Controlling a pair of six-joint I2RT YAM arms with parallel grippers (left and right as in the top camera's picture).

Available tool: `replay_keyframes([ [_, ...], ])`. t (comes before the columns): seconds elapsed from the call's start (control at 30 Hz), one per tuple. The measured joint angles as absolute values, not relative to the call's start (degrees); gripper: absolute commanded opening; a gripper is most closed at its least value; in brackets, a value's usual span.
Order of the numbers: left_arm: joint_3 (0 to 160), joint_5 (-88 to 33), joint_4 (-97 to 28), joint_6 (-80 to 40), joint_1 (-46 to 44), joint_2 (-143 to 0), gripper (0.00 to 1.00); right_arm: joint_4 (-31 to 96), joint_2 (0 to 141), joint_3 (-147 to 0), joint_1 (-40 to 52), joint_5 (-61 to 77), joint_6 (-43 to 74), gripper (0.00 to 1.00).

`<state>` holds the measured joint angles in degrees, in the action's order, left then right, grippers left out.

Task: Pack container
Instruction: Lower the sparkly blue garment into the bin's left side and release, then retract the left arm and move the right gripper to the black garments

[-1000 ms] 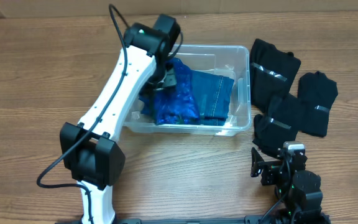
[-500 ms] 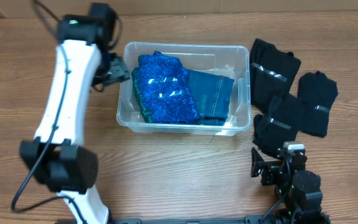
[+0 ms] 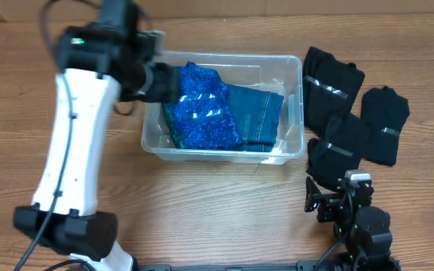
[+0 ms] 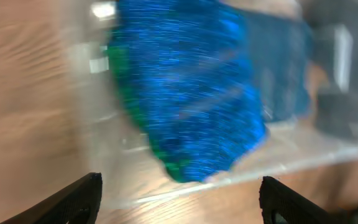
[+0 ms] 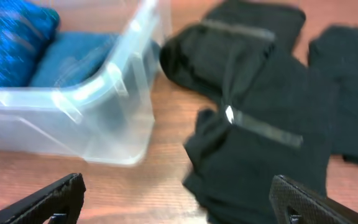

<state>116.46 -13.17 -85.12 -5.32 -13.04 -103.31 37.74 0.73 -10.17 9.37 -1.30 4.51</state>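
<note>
The container (image 3: 296, 83) is a clear plastic bin at the middle of the table. A glittery bright blue cloth (image 3: 202, 105) and a folded denim-blue cloth (image 3: 261, 113) lie in it. My left gripper (image 3: 163, 80) is at the bin's left rim, open and empty. In the left wrist view the jaws (image 4: 179, 200) are spread below the blue cloth (image 4: 191, 87) and the container wall (image 4: 328, 146), blurred. My right gripper (image 3: 340, 197) is open and empty near the front edge. Its wrist view shows the jaws (image 5: 179, 202), the container corner (image 5: 114, 118) and black garments (image 5: 260, 130).
Three black folded garments lie on the wooden table right of the bin: one at the back (image 3: 331, 75), one at the far right (image 3: 385, 124), one nearer the front (image 3: 339, 147) just ahead of the right gripper.
My left gripper left the bin, leaving the bright blue cloth inside, swung out to the left, and is now back at the bin's left rim. The right arm has not moved.
</note>
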Motion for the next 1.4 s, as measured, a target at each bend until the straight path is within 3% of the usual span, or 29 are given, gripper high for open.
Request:
replay_keyframes([
  [0.17,114.6,-15.1,-80.0,-0.3,-21.1,-109.3,0.81,34.7,0.7,-9.8,9.4,6.4,4.6,1.0],
  [0.33,112.7,-15.5,-80.8,1.1,-22.0,-119.3,0.73,33.3,0.7,-9.7,9.4,18.2,4.6,1.0],
  [0.6,112.1,-8.8,-81.8,-4.4,-22.3,-128.2,0.69,31.3,0.7,-9.7,9.4,34.3,4.8,1.0],
  [0.8,117.5,-2.7,-85.1,-7.6,-21.3,-128.2,0.74,28.0,0.7,-9.6,9.4,42.8,4.8,1.0],
  [1.0,130.6,-0.8,-88.5,-9.1,-20.1,-124.5,0.98,25.8,0.7,-9.8,9.4,38.2,12.3,1.0],
  [1.23,137.0,-0.3,-88.8,-15.6,-17.8,-106.9,0.94,34.3,1.8,-18.4,9.4,21.3,17.8,1.0],
  [1.4,137.6,0.1,-88.3,-19.0,-10.2,-97.0,0.95,44.0,11.3,-29.7,9.4,11.6,19.5,1.0],
])
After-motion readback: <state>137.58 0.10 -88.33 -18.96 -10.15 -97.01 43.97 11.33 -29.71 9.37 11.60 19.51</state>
